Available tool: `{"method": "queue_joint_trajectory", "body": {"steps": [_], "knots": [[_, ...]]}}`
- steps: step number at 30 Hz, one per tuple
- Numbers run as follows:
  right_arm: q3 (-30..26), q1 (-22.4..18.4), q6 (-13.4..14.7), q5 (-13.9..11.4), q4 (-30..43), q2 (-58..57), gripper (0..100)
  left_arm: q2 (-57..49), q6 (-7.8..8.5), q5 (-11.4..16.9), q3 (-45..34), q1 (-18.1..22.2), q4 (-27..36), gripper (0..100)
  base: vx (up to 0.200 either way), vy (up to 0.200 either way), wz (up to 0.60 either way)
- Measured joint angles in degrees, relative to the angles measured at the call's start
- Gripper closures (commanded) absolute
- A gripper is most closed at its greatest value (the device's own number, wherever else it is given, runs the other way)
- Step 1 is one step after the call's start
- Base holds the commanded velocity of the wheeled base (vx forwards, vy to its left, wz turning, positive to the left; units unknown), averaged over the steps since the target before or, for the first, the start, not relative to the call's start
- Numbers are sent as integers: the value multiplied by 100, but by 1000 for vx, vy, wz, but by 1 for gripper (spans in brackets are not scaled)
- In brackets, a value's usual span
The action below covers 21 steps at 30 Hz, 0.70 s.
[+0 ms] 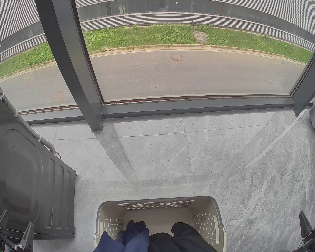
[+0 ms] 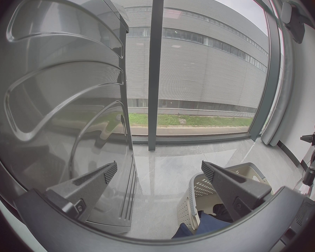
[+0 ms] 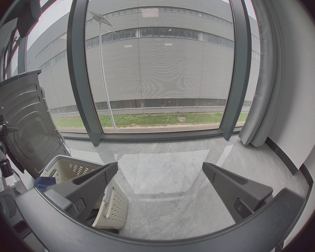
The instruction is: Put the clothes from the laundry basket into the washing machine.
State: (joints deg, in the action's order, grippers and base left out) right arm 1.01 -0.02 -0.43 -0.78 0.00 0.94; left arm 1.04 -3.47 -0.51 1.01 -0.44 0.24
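The laundry basket (image 1: 157, 204), cream and perforated, is set on the grey tiled floor (image 1: 217, 151) at the near edge of the head view, between the two arms. Inside it a navy blue garment (image 1: 134, 237) is heaped on the robot's left side, touching a black garment (image 1: 185, 238) heaped on the right side; both are piled toward the near part of the basket, and its far inner wall is left bare. The washing machine (image 1: 24, 186), dark grey, is stood on the floor to the robot's left of the basket, near it but apart from it; a ribbed panel is turned toward the basket, and a grey corrugated hose (image 1: 21, 123) is run along the machine's upper edge. The left hand (image 2: 158, 166) is held low in front of that ribbed panel, near the basket's left side; its fingers are spread wide and nothing is held between them. The right hand (image 3: 159, 167) is held low over the bare floor to the right of the basket, apart from it; its fingers are likewise spread wide, with nothing between them. Beyond the basket a tall window (image 1: 192, 70) is divided by a dark frame post (image 1: 70, 53); a road and a strip of grass are seen through the glass. A pale curtain (image 3: 262, 88) is hung at the right-hand corner of the window.
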Motion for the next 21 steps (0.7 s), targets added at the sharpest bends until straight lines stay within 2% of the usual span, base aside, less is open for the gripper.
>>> {"method": "queue_joint_trajectory", "body": {"steps": [21], "knots": [[0, -2, 2, 0, 0, 0, 0, 0, -2, 0, 0, 0, 0, 0, 0, 0, 0]]}}
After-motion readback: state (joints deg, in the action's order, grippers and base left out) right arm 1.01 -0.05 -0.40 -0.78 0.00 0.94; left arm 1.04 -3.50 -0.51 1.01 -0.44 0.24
